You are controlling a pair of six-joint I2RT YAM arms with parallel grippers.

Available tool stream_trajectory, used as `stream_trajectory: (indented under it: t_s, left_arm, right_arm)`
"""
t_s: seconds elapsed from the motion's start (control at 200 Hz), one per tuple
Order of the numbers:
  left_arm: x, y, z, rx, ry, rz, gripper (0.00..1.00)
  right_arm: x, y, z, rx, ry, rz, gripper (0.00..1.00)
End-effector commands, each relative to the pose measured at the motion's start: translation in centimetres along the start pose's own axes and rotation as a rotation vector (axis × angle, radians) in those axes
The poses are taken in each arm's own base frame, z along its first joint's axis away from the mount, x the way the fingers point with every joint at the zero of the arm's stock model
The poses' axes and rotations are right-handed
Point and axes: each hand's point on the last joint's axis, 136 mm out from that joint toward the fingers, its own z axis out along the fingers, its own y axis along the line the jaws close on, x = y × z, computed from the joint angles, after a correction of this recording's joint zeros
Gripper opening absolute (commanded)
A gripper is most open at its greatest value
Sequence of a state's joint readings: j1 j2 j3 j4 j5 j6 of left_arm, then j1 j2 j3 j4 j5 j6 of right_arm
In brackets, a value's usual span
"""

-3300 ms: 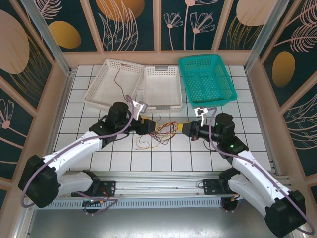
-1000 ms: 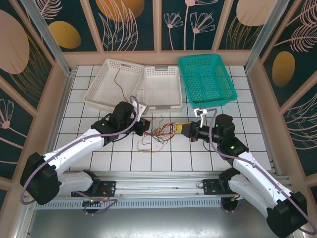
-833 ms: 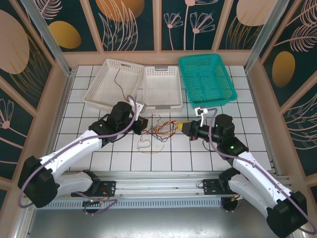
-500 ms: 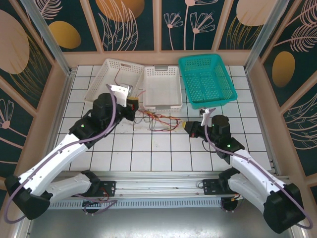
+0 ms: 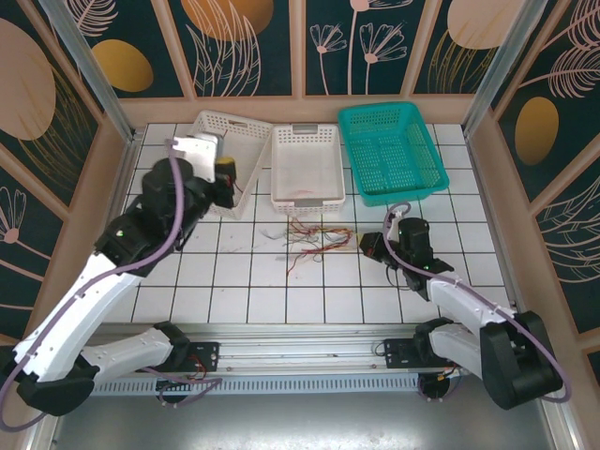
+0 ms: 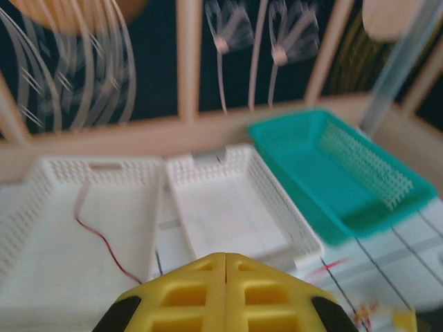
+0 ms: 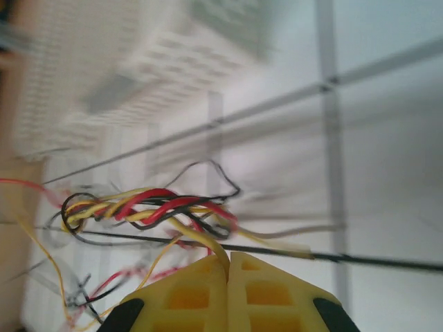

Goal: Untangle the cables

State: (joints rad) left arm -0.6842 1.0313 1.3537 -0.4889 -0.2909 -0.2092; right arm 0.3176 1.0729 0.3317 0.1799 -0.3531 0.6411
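Observation:
The cables (image 5: 309, 239) lie as a loose red, black and yellow tangle on the white tiles in front of the middle basket. My right gripper (image 5: 367, 244) sits low at the tangle's right end. In the right wrist view it (image 7: 228, 254) is shut on a yellow cable (image 7: 201, 242) that runs out of the bundle (image 7: 152, 204). My left gripper (image 5: 228, 169) is raised over the left white basket (image 5: 246, 131), well apart from the tangle. Its fingertips (image 6: 225, 256) are pressed together, and I see nothing between them. One thin red cable (image 6: 97, 232) lies inside that basket.
Three baskets stand at the back: the left white one (image 6: 69, 173), the middle white one (image 6: 228, 221) and a teal one (image 5: 389, 150) on the right. Wooden frame walls close in the tiled table (image 5: 234, 281) on three sides.
My left arm has lifted and swung back left over the left basket. The tangle no longer stretches to it and has settled on the tiles. My right gripper has drawn slightly right.

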Motion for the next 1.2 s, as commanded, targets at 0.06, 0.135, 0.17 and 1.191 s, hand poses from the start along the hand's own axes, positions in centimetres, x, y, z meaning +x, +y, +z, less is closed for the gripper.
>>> stream_trajectory:
  t_s: [0.06,0.135,0.17,1.191]
  left_arm:
    - [-6.1,2.4,-3.5,-0.122,-0.173,0.01,0.0]
    - [-6.6,2.4,-3.5,-0.13,-0.18,0.015,0.0]
    - [-6.6,2.3,-3.4,-0.126,-0.177,0.015,0.0]
    - [21.2,-7.5,10.5,0.372,0.374,-0.327,0.62]
  right_arm:
    - [2.1,-5.5,0.2,0.196,0.038,0.102,0.0]
    - [2.2,-5.7,0.2,0.187,0.032,0.107,0.0]
    - [2.2,-5.4,0.2,0.171,0.031,0.104,0.0]
    - [1.0,0.1,-0.7,-0.089,0.003,-0.018,0.0]
